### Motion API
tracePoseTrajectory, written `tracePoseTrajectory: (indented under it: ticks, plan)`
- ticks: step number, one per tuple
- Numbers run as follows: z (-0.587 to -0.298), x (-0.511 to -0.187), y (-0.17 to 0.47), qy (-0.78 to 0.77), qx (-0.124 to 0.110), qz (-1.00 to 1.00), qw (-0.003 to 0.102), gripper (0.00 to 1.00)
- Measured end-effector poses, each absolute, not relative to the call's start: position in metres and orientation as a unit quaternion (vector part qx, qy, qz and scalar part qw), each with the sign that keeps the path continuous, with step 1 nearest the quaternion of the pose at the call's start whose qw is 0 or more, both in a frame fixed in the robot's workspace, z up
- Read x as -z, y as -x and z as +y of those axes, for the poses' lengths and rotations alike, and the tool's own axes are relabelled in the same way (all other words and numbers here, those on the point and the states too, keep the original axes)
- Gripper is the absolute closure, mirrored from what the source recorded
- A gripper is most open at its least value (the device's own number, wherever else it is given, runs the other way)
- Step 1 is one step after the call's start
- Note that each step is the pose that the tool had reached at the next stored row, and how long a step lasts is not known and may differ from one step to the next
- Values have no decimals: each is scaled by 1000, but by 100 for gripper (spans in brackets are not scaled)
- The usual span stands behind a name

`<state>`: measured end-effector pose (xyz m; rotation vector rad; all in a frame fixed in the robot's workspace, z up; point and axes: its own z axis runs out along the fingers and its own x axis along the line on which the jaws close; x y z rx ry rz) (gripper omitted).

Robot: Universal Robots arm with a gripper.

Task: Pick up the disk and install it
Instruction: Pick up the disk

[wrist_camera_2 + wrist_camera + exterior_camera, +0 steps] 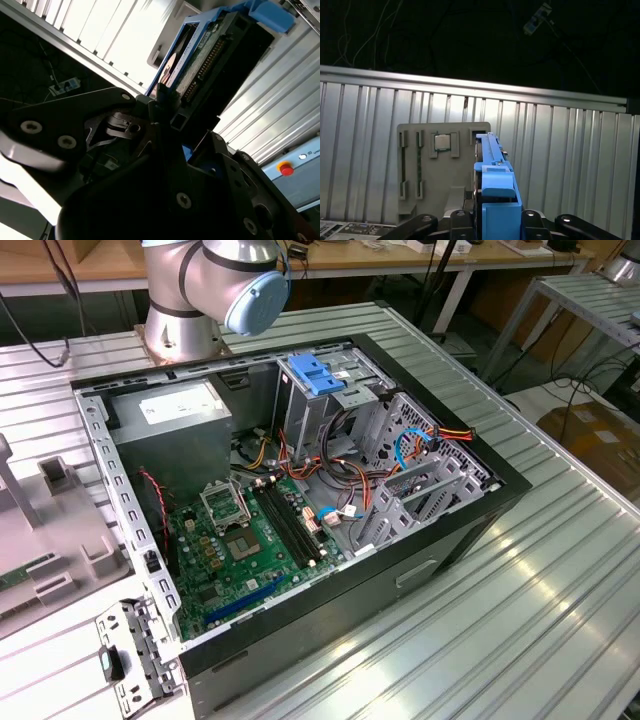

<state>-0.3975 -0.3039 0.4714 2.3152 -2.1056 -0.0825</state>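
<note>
Aloft, the end effector (162, 112) clamps the disk (200, 70) edgewise.

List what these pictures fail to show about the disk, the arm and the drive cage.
- Exterior view: the arm is cut off by the frame's upper edge past its base joints.
- Exterior view: the drive cage bays are hidden by the blue bracket and cables.
- Second wrist view: the end effector body covers the disk's gripped end.
- First wrist view: the disk is edge-on; its flat faces are hidden.

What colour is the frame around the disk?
Bright blue. The disk shows best in the first wrist view.
</note>
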Motion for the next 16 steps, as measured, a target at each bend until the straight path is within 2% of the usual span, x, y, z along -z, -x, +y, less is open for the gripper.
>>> tracePoseTrajectory:
  ticks: [16]
  plan:
    - [-303,-495,397,-740,26,-673,5,64]
